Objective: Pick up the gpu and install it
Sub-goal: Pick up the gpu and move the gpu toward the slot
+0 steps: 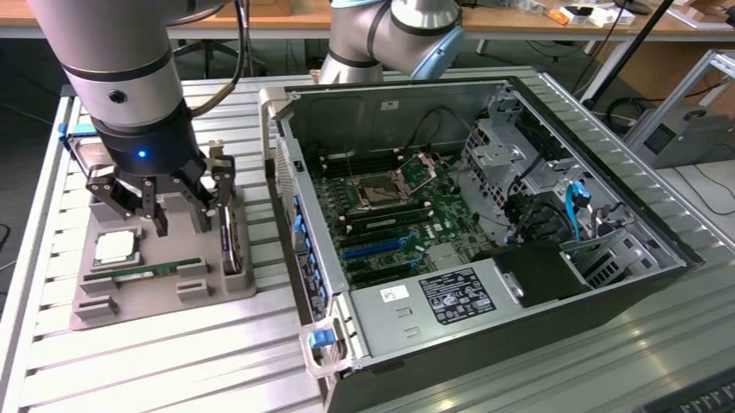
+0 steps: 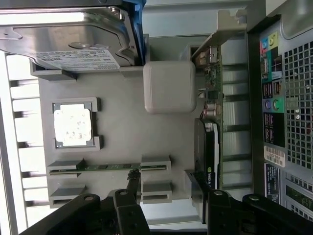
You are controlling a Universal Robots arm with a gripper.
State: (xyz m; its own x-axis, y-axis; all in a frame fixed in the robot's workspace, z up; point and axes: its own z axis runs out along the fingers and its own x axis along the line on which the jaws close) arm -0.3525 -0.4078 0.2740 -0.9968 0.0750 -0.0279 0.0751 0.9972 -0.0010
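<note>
- Exterior view: gpu (image 1: pixel 234 245) stands edgewise at the tray's (image 1: pixel 150 303) 3 o'clock side.
- Tool (image 1: pixel 182 219) spread wide, empty, just beside it.
- Expect a light, stiff, fragile card; pinch its flat faces.

Exterior view high, angled down, wrist view close over shared tray (image 1: pixel 150 298)

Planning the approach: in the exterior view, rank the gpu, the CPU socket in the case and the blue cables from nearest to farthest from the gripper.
1. The gpu: on edge in the grey tray, just to the exterior view's right of the gripper.
2. The CPU socket: in the middle of the case.
3. The blue cables: at the case's far side, exterior view's right.
</note>
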